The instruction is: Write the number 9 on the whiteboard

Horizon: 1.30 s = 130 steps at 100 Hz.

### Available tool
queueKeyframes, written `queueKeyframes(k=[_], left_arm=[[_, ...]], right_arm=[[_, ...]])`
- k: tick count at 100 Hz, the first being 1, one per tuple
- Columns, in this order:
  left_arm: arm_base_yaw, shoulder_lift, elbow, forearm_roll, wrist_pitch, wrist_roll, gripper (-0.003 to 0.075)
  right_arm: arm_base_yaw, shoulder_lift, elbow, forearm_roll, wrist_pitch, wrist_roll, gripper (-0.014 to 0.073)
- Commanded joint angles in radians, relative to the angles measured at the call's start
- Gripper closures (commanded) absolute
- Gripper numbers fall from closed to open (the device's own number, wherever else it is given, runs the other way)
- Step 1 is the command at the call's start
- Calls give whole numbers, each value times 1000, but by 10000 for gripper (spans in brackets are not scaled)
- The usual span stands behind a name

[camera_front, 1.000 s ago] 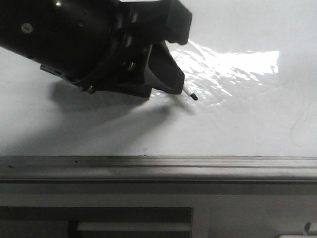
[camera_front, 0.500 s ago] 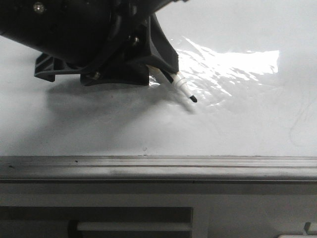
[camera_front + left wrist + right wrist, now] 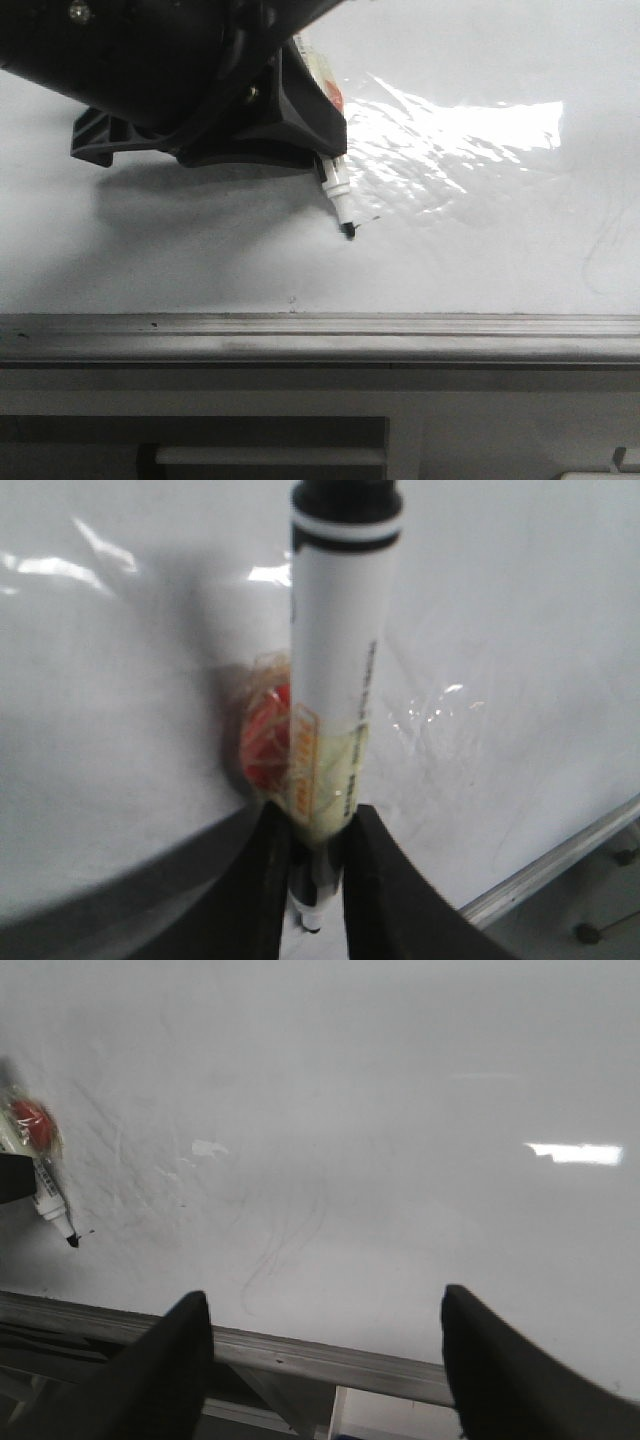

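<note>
Front: your left gripper (image 3: 325, 165) is angling down over the whiteboard (image 3: 480, 250), pinching the marker (image 3: 340, 195), tip touching beside a short dash (image 3: 368, 219); glare is washing out detail. Left wrist: fingers are clamping the barrel. Right wrist: your right gripper (image 3: 325, 1360) is hovering, spread wide; faint smudges are showing, with the marker and its dash at the left edge.

The marker (image 3: 338, 196) has been swung from a shallow slant pointing right to a steeper, near-upright tilt, and its tip has been brought leftward and nearer, down onto the whiteboard (image 3: 480, 260). A short thin black stroke (image 3: 366, 219) has been left on the board, running right from the tip.
</note>
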Motion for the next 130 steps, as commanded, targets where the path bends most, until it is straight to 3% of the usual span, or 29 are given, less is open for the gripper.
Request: queueKeyframes(k=[1,32,52,65,86,130], left_arm=[[11,-51,-22,117,28,3,741],[11,-189,-46,687,490,5,741],[3,-201,-49,702,633,219,741],[-35,-201,-49,692,636,364,741],[-92,-201,-49,692,564,502,741],[-96,-201,-49,702,497,537,741]], right_arm=[[15,18,-34,23,-61,-14,165],[91,28,-34,381,-36,-477,165],[91,77,-34,657,16,-848,165],[104,114,-34,781,59,-1002,165],[202,195,-34,786,78,-1077,165],[391,465,-60,874,-43,-1306,165]])
